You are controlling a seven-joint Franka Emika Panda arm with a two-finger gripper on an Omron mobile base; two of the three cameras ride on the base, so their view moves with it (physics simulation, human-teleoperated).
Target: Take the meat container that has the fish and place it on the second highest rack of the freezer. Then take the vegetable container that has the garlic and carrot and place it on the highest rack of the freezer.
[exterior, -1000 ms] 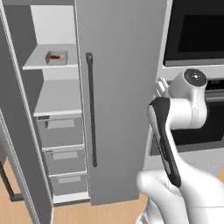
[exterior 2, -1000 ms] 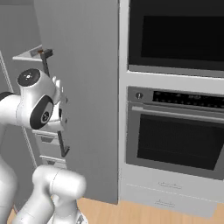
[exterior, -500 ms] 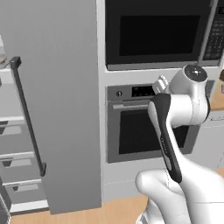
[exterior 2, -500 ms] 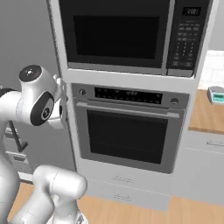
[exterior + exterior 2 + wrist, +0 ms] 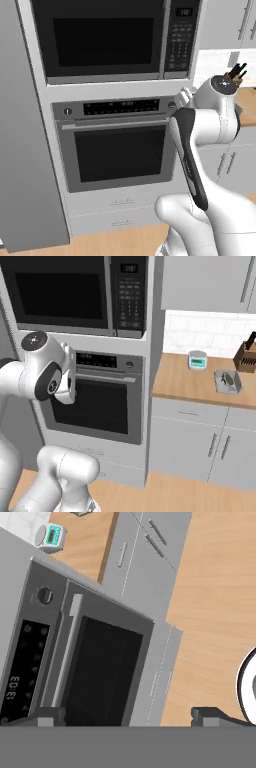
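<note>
Black-glass wall oven (image 5: 120, 155) beneath microwave (image 5: 100, 37), facing the arm. Wooden bench (image 5: 200, 381) right of oven carries clear container (image 5: 227, 381) holding a small dark item, unidentifiable; white kitchen timer (image 5: 197, 360); knife block (image 5: 247, 353). End effector (image 5: 130, 717): fingers spread wide, empty.

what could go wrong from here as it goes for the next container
1. The arm is folded close to the wall oven; its elbow might clip the oven's handle as the base drives.
2. The tray sits beside the knife block and a small kitchen timer; the open pincer might nudge them while reaching.
</note>
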